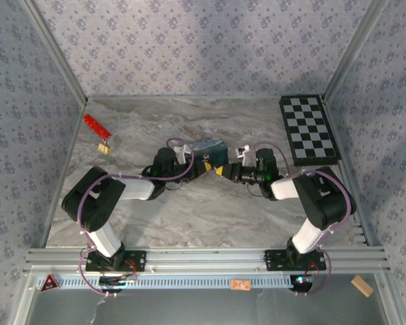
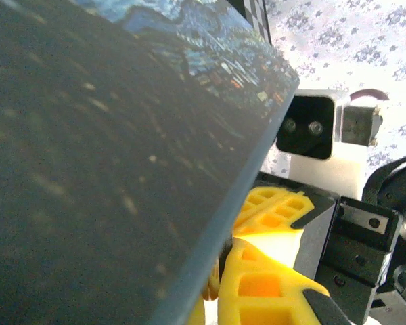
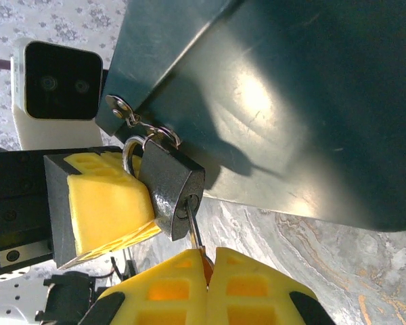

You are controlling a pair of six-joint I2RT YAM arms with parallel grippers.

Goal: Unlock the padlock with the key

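Padlock (image 3: pixel 172 193) hangs at the corner of a blue box (image 1: pixel 208 147) near the middle of the table (image 1: pixel 189 217), where two robot arms meet.

We see the grey marbled table spread between patterned walls. On its far right lies a black-and-white checkerboard (image 1: pixel 309 130). The left arm (image 1: pixel 111 193) and the right arm (image 1: pixel 314 193) reach in from the near edge, and their tips come together at the centre, just in front of the blue box (its painted top looms very close in the left wrist view). At the far left of the table lies a red strip (image 1: pixel 95 124) with a small gold piece at its near end, well apart from the arms.

The left gripper (image 1: pixel 206 164) is closed down narrow. One of its yellow fingers (image 3: pixel 108 203) touches the padlock's side, and we cannot tell whether it pinches anything. The right gripper (image 3: pixel 206 261) has its yellow fingers pressed together on the key (image 3: pixel 194 227).

The dark padlock's silver shackle is hooked through silver hardware on the box's corner. The key's thin shaft sits in the keyhole at the padlock's lower end.
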